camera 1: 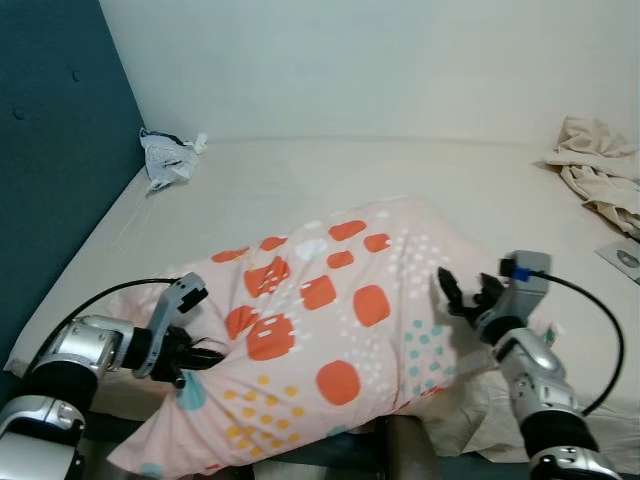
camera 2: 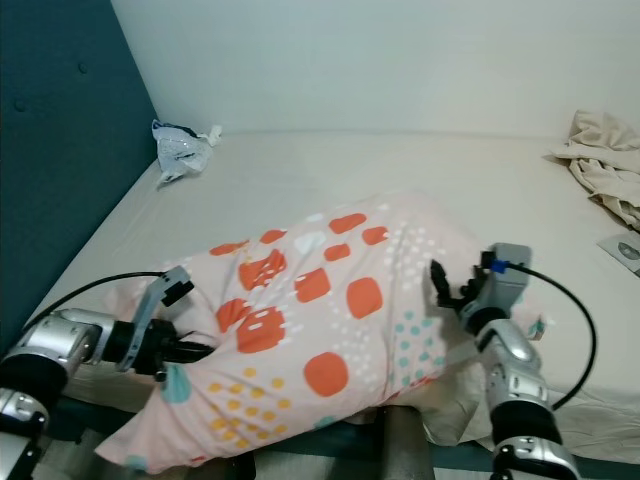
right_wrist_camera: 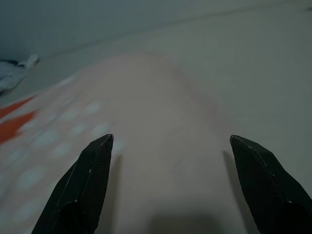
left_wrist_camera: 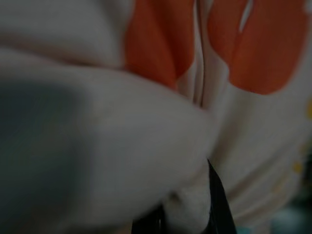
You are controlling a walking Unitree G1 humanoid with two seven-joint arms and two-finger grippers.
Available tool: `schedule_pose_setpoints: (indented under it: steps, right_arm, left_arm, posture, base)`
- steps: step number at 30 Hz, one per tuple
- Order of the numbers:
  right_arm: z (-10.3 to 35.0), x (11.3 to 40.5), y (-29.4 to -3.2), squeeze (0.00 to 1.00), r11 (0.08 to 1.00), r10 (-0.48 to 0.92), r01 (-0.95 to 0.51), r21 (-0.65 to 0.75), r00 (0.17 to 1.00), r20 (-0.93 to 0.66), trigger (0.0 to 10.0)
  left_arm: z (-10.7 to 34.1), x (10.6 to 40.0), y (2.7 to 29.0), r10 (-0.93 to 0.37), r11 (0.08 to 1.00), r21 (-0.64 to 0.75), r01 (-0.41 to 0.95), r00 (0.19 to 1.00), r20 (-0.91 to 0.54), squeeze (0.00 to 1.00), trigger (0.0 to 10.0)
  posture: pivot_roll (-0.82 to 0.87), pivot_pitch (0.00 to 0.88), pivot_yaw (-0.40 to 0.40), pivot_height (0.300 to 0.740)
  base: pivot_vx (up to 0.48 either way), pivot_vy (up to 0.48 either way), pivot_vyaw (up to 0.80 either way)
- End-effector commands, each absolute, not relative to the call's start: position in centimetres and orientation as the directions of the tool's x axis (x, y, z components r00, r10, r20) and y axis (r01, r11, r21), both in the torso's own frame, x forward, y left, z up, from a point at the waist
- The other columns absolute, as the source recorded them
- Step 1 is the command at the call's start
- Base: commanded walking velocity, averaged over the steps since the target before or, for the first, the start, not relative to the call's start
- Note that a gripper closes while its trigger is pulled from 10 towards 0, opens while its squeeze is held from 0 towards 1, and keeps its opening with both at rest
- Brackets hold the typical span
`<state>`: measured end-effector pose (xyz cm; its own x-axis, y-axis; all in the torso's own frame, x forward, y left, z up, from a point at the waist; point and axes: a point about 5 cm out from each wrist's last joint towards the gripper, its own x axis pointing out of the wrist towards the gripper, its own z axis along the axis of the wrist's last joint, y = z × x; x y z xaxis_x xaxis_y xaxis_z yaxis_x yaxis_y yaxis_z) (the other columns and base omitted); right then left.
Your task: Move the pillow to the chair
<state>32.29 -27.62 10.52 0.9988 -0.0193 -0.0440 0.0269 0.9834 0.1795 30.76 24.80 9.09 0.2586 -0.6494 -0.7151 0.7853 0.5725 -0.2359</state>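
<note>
My left gripper (camera 1: 205,357) is pushed into the near left end of the pillow (camera 1: 330,320), its fingers buried in a fold of the cover, so from the head view I cannot tell how they stand. My right gripper (camera 1: 462,296) sits against the pillow's other end with fingers spread. The pillow lies between my two grippers on the bed (camera 1: 400,170), its near edge hanging over the side toward me. Well beyond my left gripper a crumpled bag (camera 1: 168,157) rests by the headboard; past my right gripper lies a bunched cloth (camera 1: 595,165).

My left wrist view, close and blurred, has orange-patched fabric bunched around a dark fingertip (left_wrist_camera: 218,204).

My right wrist view has both fingertips (right_wrist_camera: 90,180) wide apart, the pillow between them.

I judge the carry hardly begun: pillow on the bed, no chair seen. No writing is legible.
</note>
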Motion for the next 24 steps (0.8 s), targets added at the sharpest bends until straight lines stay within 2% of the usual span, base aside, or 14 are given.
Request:
schedule_pose_setpoints:
  steps: [1,3,11,14,15,16,18,19,20,22,24]
  right_arm:
    - [10.4,32.3,-27.9,0.0,0.981,-0.029,0.036,0.192,0.999,-0.037,10.0]
    - [10.4,32.2,-28.6,0.0,0.981,-0.047,0.052,0.187,0.998,-0.035,10.0]
    - [10.3,32.2,-28.8,0.0,0.982,-0.052,0.059,0.178,0.998,-0.044,10.0]
    - [9.1,32.3,-28.3,0.0,0.986,-0.053,0.074,0.147,0.988,-0.142,10.0]
    - [9.1,32.3,-28.3,0.0,0.986,-0.053,0.074,0.147,0.988,-0.142,10.0]
    - [8.4,32.2,-28.2,0.0,0.993,-0.05,0.068,0.093,0.981,-0.187,10.0]
    - [7.5,31.9,-28.0,0.42,0.996,-0.049,0.066,0.062,0.967,-0.25,10.0]
    - [7.5,31.9,-28.0,0.42,0.996,-0.049,0.066,0.062,0.967,-0.25,10.0]
    - [7.4,31.9,-28.0,1.0,0.996,-0.049,0.065,0.055,0.965,-0.256,10.0]
    - [7.8,32.2,-28.5,1.0,0.994,-0.047,0.072,0.088,0.966,-0.253,10.0]
    - [8.4,32.5,-29.0,1.0,0.991,-0.044,0.075,0.115,0.967,-0.251,10.0]
  left_arm:
    - [9.6,30.7,26.7,-0.545,0.591,-0.134,0.795,0.271,-0.793,0.0,0.0]
    - [10.2,30.7,28.1,-0.465,0.575,-0.069,0.815,0.257,-0.847,0.0,0.0]
    - [10.6,30.2,29.3,-0.375,0.531,-0.038,0.847,0.194,-0.906,0.0,0.0]
    - [10.7,30.9,28.1,-0.445,0.535,-0.01,0.845,0.272,-0.853,0.0,0.0]
    - [10.7,30.9,28.1,-0.445,0.535,-0.01,0.845,0.272,-0.853,0.0,0.0]
    - [10.3,31.2,27.5,-0.45,0.53,0.032,0.847,0.313,-0.837,0.0,0.0]
    - [9.0,31.3,26.1,-0.446,0.486,0.131,0.864,0.374,-0.813,0.0,0.0]
    - [9.0,31.3,26.1,-0.446,0.486,0.131,0.864,0.374,-0.813,0.0,0.0]
    - [8.5,31.4,25.3,-0.467,0.47,0.155,0.869,0.394,-0.792,0.0,0.0]
    - [7.7,31.5,22.7,-0.569,0.492,0.13,0.861,0.431,-0.701,0.0,0.0]
    - [7.4,31.6,21.3,-0.62,0.506,0.104,0.856,0.445,-0.646,0.0,0.0]
  posture:
    - [0.01,0.04,0.019,0.575]
    - [0.02,0.037,0.011,0.575]
    - [0.03,0.041,0.007,0.575]
    - [0.03,0.048,0.008,0.575]
    - [0.03,0.048,0.008,0.575]
    - [0.03,0.048,0.01,0.575]
    - [0.04,0.05,0.009,0.575]
    - [0.04,0.05,0.009,0.575]
    - [0.04,0.05,0.009,0.575]
    - [0.04,0.061,0.008,0.575]
    - [0.04,0.065,0.005,0.575]
  base:
    - [0.0,0.0,0.0]
    - [0.0,0.0,0.0]
    - [0.0,0.0,0.0]
    - [0.0,0.0,0.0]
    - [0.0,0.0,0.0]
    - [0.0,0.0,0.0]
    - [0.0,0.0,0.0]
    - [0.0,0.0,0.0]
    - [0.0,0.0,0.0]
    - [0.0,0.0,0.0]
    - [0.0,0.0,0.0]
